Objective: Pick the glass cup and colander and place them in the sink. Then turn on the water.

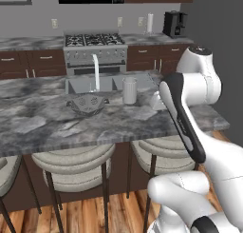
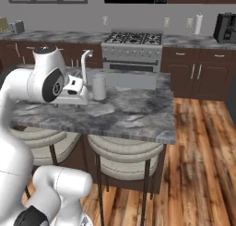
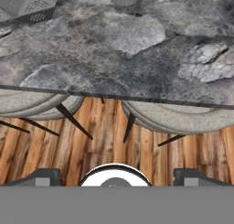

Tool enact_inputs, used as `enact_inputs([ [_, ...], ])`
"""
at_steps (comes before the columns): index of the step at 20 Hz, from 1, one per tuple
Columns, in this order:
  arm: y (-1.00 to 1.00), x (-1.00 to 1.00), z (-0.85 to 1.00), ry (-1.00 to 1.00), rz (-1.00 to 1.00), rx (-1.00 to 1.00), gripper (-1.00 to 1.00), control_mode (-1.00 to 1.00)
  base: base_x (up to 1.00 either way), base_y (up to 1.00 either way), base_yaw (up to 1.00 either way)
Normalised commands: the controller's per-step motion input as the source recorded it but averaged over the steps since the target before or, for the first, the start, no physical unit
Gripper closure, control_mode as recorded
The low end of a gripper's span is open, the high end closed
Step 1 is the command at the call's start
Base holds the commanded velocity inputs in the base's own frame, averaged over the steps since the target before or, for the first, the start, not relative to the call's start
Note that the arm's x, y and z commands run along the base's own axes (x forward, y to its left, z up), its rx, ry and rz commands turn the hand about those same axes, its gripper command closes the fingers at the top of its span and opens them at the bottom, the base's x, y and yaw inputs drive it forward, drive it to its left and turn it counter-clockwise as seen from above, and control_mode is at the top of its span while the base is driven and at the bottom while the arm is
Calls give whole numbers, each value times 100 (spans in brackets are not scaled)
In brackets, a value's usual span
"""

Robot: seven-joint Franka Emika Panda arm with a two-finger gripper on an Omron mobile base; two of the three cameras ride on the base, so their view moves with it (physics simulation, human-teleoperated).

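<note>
While the two-finger gripper point(image 3: 114, 175) hangs with its jaws wide apart over the near edge of the grey marble counter point(image 1: 42, 122), the tall pale translucent glass cup point(image 1: 129, 90) stands beside the recessed grey sink point(image 1: 78, 86), and the faceted grey metal colander point(image 1: 87, 104) sits just before it.

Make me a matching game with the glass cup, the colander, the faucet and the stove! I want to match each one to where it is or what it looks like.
Things:
1. glass cup
2. colander
3. faucet
4. stove

Descriptions:
A. against the back wall, burners on top
B. pale and arched, rising over the sink
C. tall and upright on the counter, just right of the colander
D. shallow grey bowl with small holes, on the counter in front of the sink

Pairs: 1-C, 2-D, 3-B, 4-A
</note>
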Motion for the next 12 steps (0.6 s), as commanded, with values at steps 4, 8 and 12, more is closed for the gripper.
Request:
enact_inputs([
  [4, 5, -43, 30, 1, 0, -2, -100, -100, 0, 0, 0],
  [8, 11, -45, 24, -1, 0, -4, -100, -100, 0, 0, 0],
  [12, 16, -29, 10, -1, 0, -2, -100, 100, -9, 9, 0],
])
